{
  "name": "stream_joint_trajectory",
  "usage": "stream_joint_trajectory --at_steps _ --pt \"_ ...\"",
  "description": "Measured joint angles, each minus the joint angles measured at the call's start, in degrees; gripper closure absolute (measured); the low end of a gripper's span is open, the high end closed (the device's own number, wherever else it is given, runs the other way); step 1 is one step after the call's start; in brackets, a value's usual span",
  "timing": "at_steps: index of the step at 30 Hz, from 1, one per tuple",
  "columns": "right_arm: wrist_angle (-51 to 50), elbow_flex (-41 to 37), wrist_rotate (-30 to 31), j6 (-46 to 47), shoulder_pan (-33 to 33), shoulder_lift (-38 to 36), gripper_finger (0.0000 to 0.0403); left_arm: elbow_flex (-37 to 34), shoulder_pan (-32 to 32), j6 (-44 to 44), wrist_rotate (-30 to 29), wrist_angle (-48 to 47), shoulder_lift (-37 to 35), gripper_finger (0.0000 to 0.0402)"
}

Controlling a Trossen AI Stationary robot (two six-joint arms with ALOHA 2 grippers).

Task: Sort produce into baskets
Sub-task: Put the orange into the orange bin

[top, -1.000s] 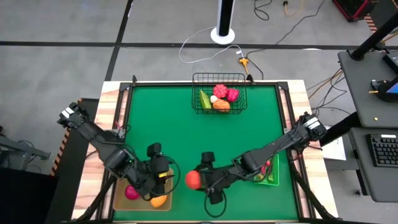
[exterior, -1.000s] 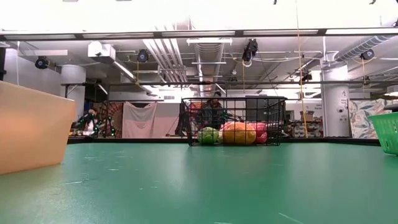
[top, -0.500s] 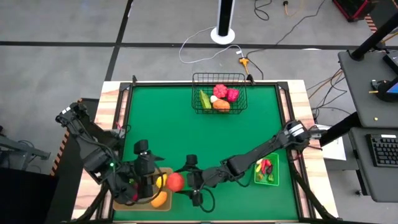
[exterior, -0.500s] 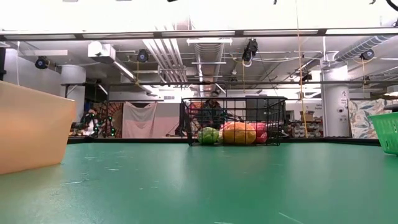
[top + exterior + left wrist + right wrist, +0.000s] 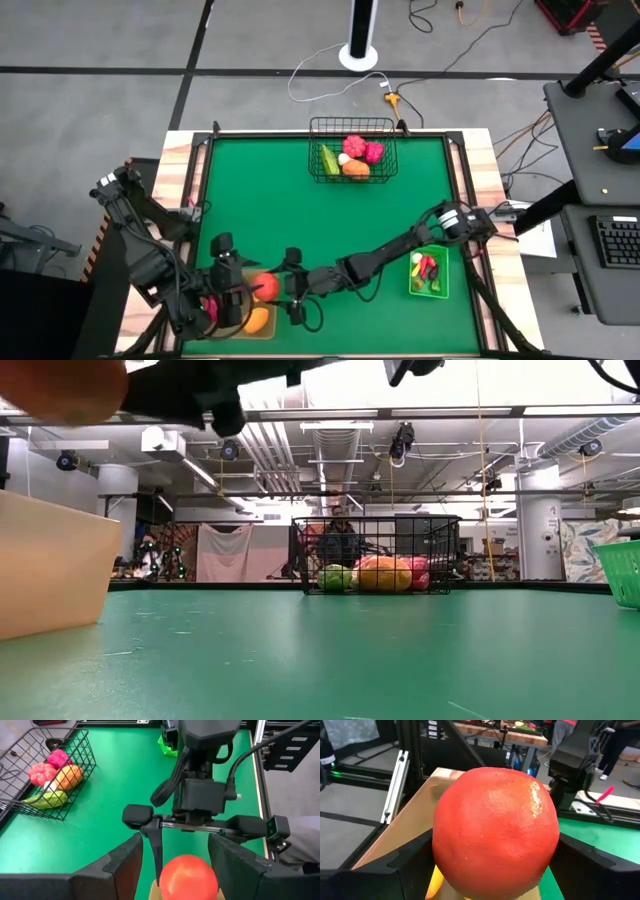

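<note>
Right wrist view shows right pincer (image 5: pixel 492 870) clamping red fruit (image 5: pixel 494 832).

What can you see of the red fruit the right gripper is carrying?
The red fruit is a round, orange-red toy with a matte, finely dimpled skin. It is clamped between the right gripper jaws, held above the tan tray at the table's near-left corner. Yellow produce lies in the tray below it. The left gripper sits close alongside, not touching the fruit.

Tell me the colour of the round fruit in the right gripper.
Red-orange fruit, clearest in the right wrist view, held in the right gripper.
</note>
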Motion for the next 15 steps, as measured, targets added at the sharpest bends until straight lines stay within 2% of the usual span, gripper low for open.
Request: stream_joint_trajectory --at_steps 4,12,15 --pt "-0.21 0.62 -0.20 0.02 -0.24 1.25 0.0078 0.00 -0.33 -1.25 0.07 -0.03 1.05 0.0196" --pt "-2.86 0.71 -5.75 2.18 -0.74 1.32 0.0078 -0.03 -0.68 -3.17 0.17 -0.08 3.69 0.0196" --pt "-3.34 0.71 -6.12 2.13 -0.64 1.32 0.0078 -0.03 -0.68 -4.30 0.17 -0.04 5.22 0.0196"
